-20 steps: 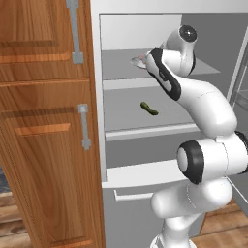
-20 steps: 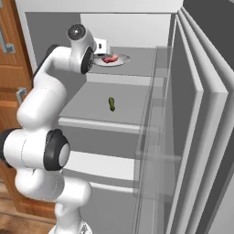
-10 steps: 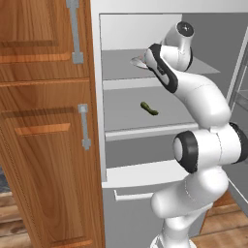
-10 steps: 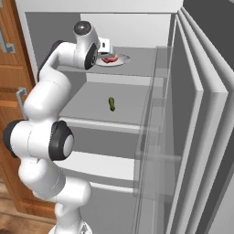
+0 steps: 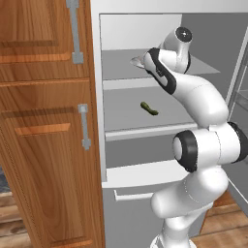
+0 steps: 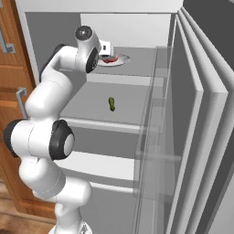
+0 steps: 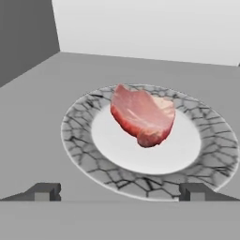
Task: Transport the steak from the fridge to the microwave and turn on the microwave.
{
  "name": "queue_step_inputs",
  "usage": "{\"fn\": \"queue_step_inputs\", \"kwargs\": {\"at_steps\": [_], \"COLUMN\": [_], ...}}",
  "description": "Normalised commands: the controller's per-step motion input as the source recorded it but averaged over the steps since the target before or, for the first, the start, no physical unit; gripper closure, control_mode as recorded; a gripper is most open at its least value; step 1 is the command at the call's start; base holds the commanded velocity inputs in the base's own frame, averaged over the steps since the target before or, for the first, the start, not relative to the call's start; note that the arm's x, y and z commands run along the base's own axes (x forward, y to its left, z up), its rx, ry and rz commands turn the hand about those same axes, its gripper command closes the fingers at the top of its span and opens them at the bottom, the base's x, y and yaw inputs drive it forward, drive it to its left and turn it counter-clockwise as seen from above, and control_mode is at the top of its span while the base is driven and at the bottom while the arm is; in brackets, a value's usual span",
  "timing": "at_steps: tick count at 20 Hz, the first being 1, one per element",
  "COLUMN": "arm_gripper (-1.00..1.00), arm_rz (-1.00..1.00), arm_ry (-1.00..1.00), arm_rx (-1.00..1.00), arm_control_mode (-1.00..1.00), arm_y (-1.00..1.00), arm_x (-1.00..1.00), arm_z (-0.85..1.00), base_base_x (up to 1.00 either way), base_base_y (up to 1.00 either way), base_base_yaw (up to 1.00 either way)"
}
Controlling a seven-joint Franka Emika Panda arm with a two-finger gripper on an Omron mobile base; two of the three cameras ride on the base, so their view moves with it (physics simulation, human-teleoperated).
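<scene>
The steak (image 7: pixel 143 115), a red-pink slab, lies on a white plate with a grey crackled rim (image 7: pixel 75 140). The plate stands on the top shelf of the open fridge (image 6: pixel 141 57). My gripper (image 7: pixel 119 192) hovers just in front of the plate's near edge, open, with nothing between its fingertips (image 7: pixel 44 191). From the right base view the steak (image 6: pixel 109 59) peeks out beside the hand (image 6: pixel 105 48). The microwave is out of view.
A small dark green pickle-like item (image 5: pixel 149 108) lies on the shelf below the plate (image 6: pixel 111 103). Brown wooden cabinets (image 5: pixel 43 121) stand left of the fridge. The fridge door (image 6: pixel 196 137) hangs open on the right.
The arm has stretched a little deeper into the fridge towards the plate, its elbow rising. The jaws have stayed open.
</scene>
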Motion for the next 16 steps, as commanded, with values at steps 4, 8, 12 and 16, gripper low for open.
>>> {"fn": "queue_step_inputs", "kwargs": {"at_steps": [4, 8, 12, 16], "arm_gripper": [-1.0, -1.0, -1.0, -1.0], "arm_rz": [0.0, 0.0, 0.0, 0.0], "arm_ry": [-0.02, 0.0, 0.0, 0.0], "arm_rx": [0.0, 0.0, 0.0, 0.0], "arm_control_mode": [-1.0, -1.0, -1.0, -1.0], "arm_y": [0.0, 0.0, 0.0, 0.0], "arm_x": [0.24, 0.22, 0.2, 0.21], "arm_z": [-0.01, 0.05, 0.11, 0.14], "base_base_x": [0.0, 0.0, 0.0, 0.0], "base_base_y": [0.0, 0.0, 0.0, 0.0], "base_base_yaw": [0.0, 0.0, 0.0, 0.0]}}
